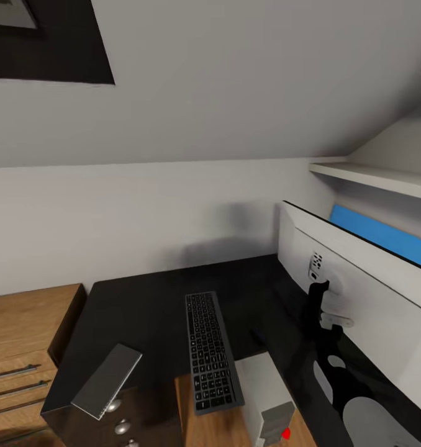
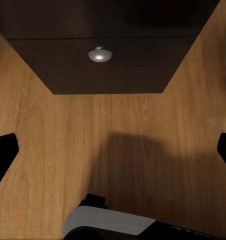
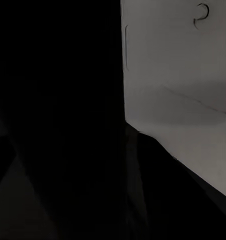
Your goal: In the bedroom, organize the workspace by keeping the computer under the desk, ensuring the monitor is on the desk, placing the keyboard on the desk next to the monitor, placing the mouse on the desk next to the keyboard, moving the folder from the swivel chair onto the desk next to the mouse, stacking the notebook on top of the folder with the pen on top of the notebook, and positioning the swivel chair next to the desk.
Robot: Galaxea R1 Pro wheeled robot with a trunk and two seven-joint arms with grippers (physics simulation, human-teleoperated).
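Observation:
The desk (image 1: pixel 148 304) has a glossy black top, and the dark grey keyboard (image 1: pixel 212 352) lies lengthwise at its middle, its near end over the front edge. To the right stands the monitor (image 1: pixel 372 292), white back toward me, with my right gripper at it. A bright blue flat panel, likely the folder (image 1: pixel 384 233), shows beyond the monitor's top edge. The light grey computer (image 1: pixel 260 385) sits low by the desk's inner corner. My left gripper (image 2: pixel 113 155) is open above the wooden floor, facing the drawer unit's silver knob (image 2: pixel 99 55). The right wrist view is dark beside a light grey panel (image 3: pixel 183 90).
A thin grey slab (image 1: pixel 108 380) lies tilted over the desk's front left corner, above the drawer knobs (image 1: pixel 114 406). A low oak chest (image 1: pixel 24 347) with bar handles stands at the left. A white shelf (image 1: pixel 378 177) juts out above the monitor. A small red spot (image 1: pixel 279 425) sits near the computer.

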